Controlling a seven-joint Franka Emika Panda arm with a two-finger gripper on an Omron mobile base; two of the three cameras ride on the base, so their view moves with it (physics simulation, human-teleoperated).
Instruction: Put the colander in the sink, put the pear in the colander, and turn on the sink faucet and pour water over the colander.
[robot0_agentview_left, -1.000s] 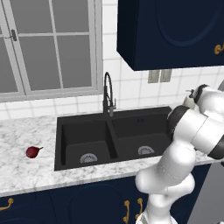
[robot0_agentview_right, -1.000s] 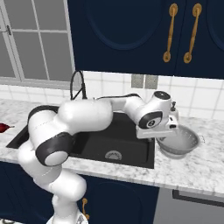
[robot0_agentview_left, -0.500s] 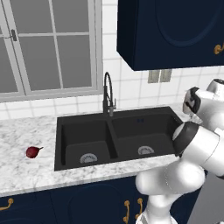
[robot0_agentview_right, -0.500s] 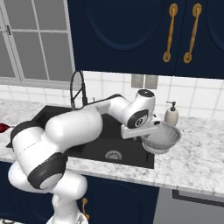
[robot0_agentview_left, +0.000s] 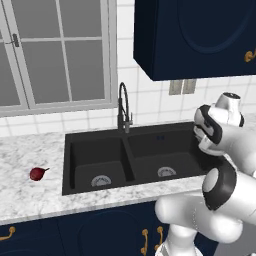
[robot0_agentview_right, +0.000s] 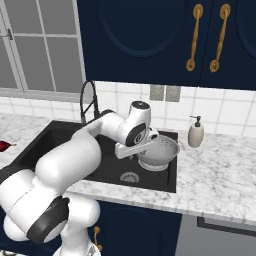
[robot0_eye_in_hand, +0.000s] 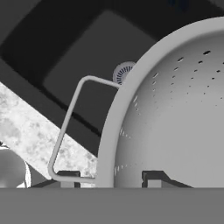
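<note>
My gripper (robot0_agentview_right: 143, 148) is shut on the rim of the colander (robot0_agentview_right: 161, 151), a light grey perforated bowl held above the right end of the black sink (robot0_agentview_right: 60, 134). In the hand view the gripper (robot0_eye_in_hand: 109, 178) straddles the rim of the colander (robot0_eye_in_hand: 175, 109), beside its wire handle (robot0_eye_in_hand: 65, 127), with the right basin's drain (robot0_eye_in_hand: 124, 72) below. The dark red pear (robot0_agentview_left: 36, 173) lies on the counter left of the sink (robot0_agentview_left: 70, 165); the pear (robot0_agentview_right: 2, 145) also shows at the far left of the right base view. No water runs from the black gooseneck faucet (robot0_agentview_left: 122, 107).
A white soap dispenser (robot0_agentview_right: 196, 132) stands on the marbled counter (robot0_agentview_right: 220, 175) right of the sink. Dark blue cabinets (robot0_agentview_right: 150, 35) hang overhead, and a window (robot0_agentview_left: 55, 50) is behind the left counter. My arm's elbow (robot0_agentview_left: 220, 190) rises in front of the right basin.
The arm has carried the colander leftward from over the counter to above the right basin's edge. The pear and faucet have not moved.
</note>
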